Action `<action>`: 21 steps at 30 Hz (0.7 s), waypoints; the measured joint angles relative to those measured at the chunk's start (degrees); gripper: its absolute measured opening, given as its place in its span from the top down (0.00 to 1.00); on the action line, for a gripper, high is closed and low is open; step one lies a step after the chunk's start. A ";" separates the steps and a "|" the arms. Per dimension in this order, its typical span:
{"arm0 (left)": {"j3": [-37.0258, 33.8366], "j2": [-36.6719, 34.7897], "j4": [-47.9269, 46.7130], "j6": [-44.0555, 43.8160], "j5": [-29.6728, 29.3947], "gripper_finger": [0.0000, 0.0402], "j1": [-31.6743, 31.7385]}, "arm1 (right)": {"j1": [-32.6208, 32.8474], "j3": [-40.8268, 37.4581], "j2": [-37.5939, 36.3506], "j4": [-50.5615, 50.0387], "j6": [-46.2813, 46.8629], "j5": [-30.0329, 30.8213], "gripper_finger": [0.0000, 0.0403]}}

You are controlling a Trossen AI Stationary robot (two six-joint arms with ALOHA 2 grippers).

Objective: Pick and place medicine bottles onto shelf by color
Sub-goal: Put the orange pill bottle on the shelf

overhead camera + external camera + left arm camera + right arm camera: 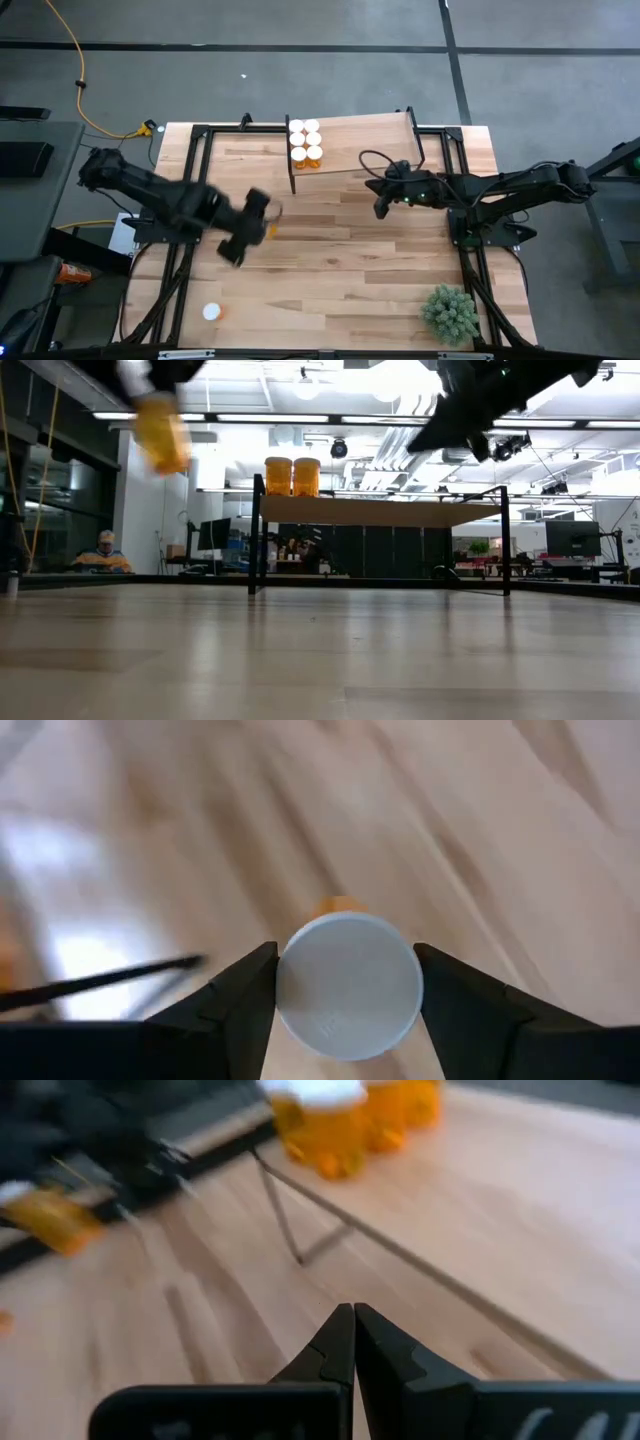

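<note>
My left arm reaches in from the table's left edge, stretched diagonally toward the middle of the tabletop point(340, 250); its left gripper point(262, 222) is up off the wood, and in the wrist view I see its two fingers point(240, 995) clamped on either side of a medicine bottle point(348, 984), white cap facing the camera, orange body just showing behind it; in the low view that held bottle hangs high in the air, left of the shelf point(375, 511). My right arm extends from the right edge, raised and nearly straight, with the right gripper point(381, 208) just in front of the shelf's front rail; its claws are pressed tight together with nothing between them. On the shelf I count a cluster of bottles point(305, 142) at its left end, close together, upright, caps up; two of them show side by side in the low view. One more bottle point(211, 312) stands apart near the front left corner of the table; a small green plant point(450, 313) sits near the front right.
</note>
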 joint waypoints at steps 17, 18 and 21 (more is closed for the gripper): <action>41.91 26.78 1.01 5.47 -3.55 0.48 20.61 | -0.08 6.40 -6.98 11.30 -24.56 -7.03 1.00; 44.27 28.99 1.67 6.34 -4.69 0.48 21.32 | -0.08 6.77 -7.64 10.86 -25.69 -7.00 1.00; 50.33 34.64 1.97 7.51 -7.09 0.48 23.89 | -0.08 6.91 -9.22 8.73 -26.49 -5.79 1.00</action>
